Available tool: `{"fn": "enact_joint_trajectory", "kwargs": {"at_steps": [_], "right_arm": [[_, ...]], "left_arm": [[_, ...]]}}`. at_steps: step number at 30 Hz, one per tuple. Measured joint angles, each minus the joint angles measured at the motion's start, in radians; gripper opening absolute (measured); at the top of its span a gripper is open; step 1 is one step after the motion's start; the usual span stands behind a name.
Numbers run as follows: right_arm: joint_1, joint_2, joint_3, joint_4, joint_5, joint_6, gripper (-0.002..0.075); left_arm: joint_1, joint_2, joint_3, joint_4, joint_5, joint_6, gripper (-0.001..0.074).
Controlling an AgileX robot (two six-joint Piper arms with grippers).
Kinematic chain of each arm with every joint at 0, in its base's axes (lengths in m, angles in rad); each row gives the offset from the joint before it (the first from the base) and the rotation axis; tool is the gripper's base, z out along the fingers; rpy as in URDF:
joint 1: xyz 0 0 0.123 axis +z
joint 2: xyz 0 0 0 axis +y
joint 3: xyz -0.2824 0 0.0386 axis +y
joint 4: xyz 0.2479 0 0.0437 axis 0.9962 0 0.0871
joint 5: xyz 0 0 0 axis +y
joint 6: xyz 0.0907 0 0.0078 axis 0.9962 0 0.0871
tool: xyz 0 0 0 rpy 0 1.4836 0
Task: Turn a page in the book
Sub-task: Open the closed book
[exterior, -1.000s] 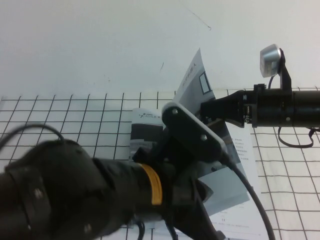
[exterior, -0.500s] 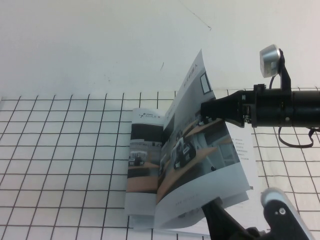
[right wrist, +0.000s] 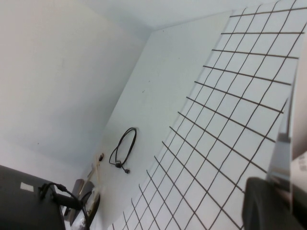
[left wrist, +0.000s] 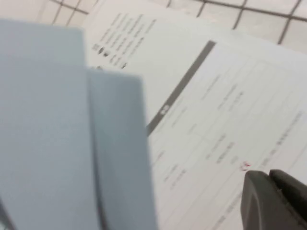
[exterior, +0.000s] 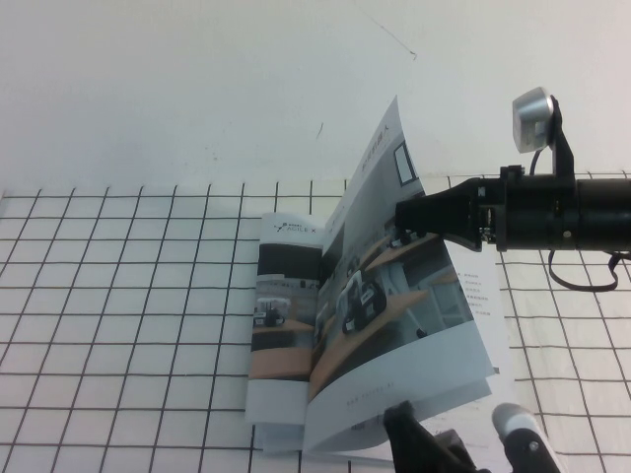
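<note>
In the high view, the desk (exterior: 118, 296) is covered by a white cloth ruled with a black grid, and behind it a plain white wall fills the upper half of the frame. The book (exterior: 286, 325) lies open at centre, slightly right, and the page (exterior: 394, 296) with its robots-on-desks photo stands tilted up from the spine. The right claw (exterior: 406, 219) reaches in from the right edge at the upper part of that leaf and appears clamped on it. The left claw (exterior: 444, 448) shows only at the bottom edge, just below the book's lower right corner; it is closed. In the left wrist view, a printed white inner sheet of the book (left wrist: 211, 115) fills the frame, with blurred pale-blue leaf edges at the left. In the right wrist view, the grid cloth runs diagonally beside white wall, with a black cable loop (right wrist: 123, 146) lying on the white floor area.
</note>
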Motion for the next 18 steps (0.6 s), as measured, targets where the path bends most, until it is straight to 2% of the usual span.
{"fn": "enact_joint_trajectory", "kwargs": {"at_steps": [5,14,16,18], "right_arm": [[0.000,0.000,0.000,0.000,0.009,-0.003,0.0009],[0.000,0.000,-0.008,0.036,0.022,-0.047,0.0015],[0.000,0.000,-0.008,0.037,0.024,-0.058,0.0039],[-0.002,0.000,-0.008,0.035,0.027,-0.080,0.0104]], "left_arm": [[0.013,0.017,0.000,0.008,0.134,-0.049,-0.0003],[0.078,0.019,0.000,0.004,0.194,-0.072,-0.0003],[0.079,0.019,0.000,0.004,0.196,-0.075,-0.0003],[0.079,0.019,0.000,0.004,0.201,-0.074,-0.0003]]}}
